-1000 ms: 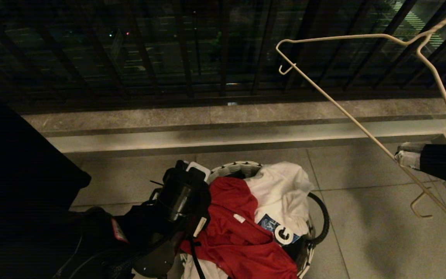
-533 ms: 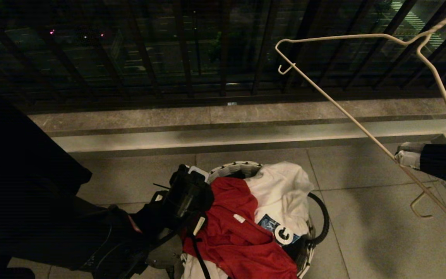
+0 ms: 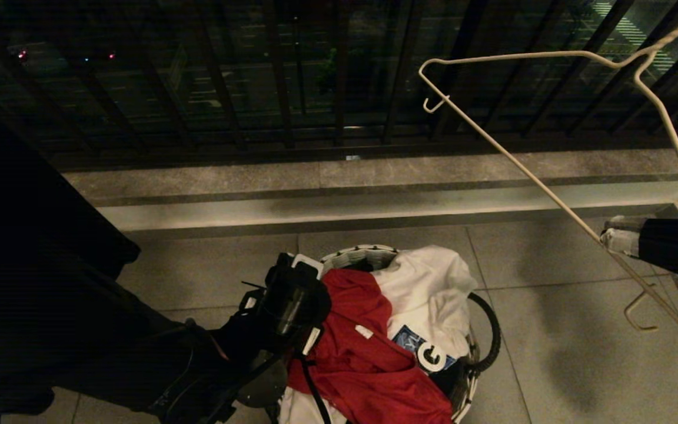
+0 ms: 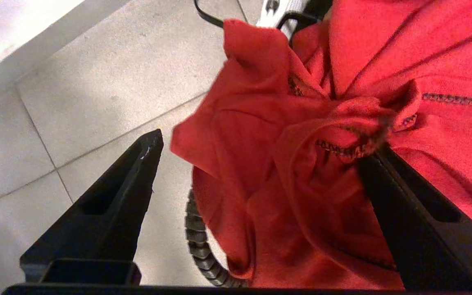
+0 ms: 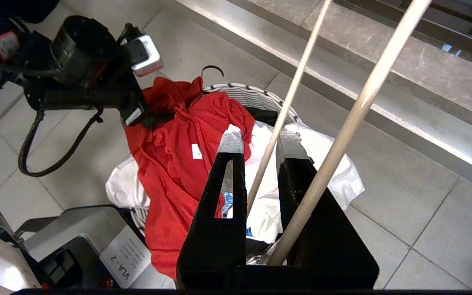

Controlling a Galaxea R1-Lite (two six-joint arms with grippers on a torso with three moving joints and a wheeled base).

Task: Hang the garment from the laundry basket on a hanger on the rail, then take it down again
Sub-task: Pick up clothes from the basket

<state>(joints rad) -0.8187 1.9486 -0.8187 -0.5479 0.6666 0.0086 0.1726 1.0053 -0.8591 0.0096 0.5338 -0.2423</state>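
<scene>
Base panel (image 5: 127, 254) label reads "VLA-2" – garment (image 5: 170, 164) lettering shows a "G"

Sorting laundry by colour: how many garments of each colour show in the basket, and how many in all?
Red: 1, T-shirt
White: 1, T-shirt
Total: 2 in the basket; anything buried underneath cannot be seen.
</scene>
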